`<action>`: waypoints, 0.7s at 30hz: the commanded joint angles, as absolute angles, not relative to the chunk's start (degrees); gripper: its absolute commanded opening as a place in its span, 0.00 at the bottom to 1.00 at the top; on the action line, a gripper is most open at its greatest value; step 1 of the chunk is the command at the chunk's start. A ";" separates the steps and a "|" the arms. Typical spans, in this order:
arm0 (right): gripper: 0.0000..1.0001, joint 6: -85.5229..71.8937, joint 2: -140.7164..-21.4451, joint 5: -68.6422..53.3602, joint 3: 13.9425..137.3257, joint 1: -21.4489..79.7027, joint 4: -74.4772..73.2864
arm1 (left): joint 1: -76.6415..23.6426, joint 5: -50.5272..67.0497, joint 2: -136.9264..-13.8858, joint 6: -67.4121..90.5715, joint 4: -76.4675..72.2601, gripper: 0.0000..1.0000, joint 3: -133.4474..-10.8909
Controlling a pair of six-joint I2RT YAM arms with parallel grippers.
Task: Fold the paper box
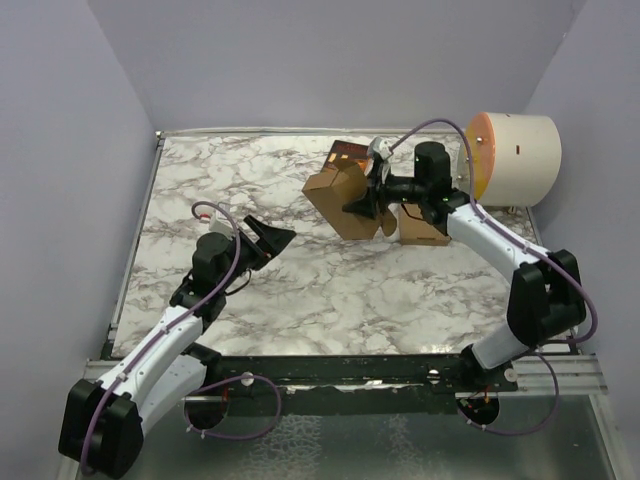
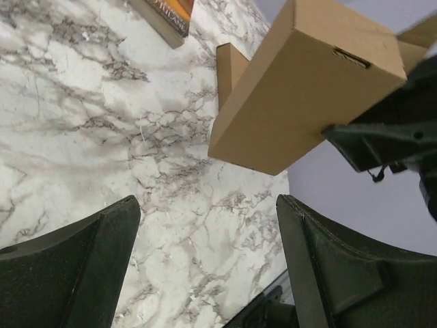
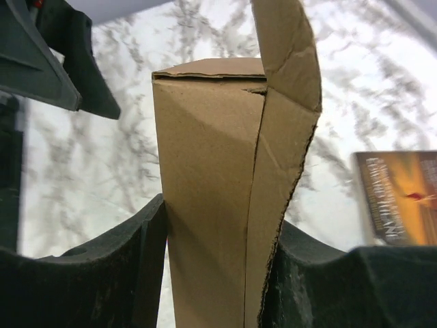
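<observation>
The right claw is pinching the paper box while the spread, empty left claw is hovering nearby, risking the box twisting loose if pushed.

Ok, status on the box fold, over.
Right gripper shut on paper box, one flap untucked. Left gripper open, empty, short of it. Book and other carton behind, not blocking.

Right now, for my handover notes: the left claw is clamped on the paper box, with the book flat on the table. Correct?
No: the right claw is clamped on the paper box, as the right wrist view shows; the left claw is open. The book is flat on the table.
</observation>
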State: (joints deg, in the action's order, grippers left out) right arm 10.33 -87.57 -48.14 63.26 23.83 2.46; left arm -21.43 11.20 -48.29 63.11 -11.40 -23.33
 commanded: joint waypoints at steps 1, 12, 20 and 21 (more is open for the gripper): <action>0.39 -8.48 -93.88 -64.43 68.74 20.32 -2.29 | -21.09 12.96 -46.45 53.51 -17.40 0.84 -22.81; 0.39 -32.18 -105.73 -71.96 63.28 20.08 11.32 | -21.09 14.38 -48.61 51.80 -14.61 0.84 -20.56; 0.40 -37.44 -114.66 -71.99 62.64 20.21 15.61 | -22.14 17.37 -58.06 54.46 -16.60 0.82 -22.56; 0.40 -37.44 -115.64 -72.03 62.95 20.21 15.39 | -22.60 16.90 -58.88 54.26 -15.76 0.82 -23.28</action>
State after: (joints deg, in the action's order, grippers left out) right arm -33.52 -112.18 -69.32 62.48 19.88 11.92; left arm -21.58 15.11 -55.94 54.13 -15.53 -20.60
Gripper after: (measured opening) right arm 0.437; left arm 0.829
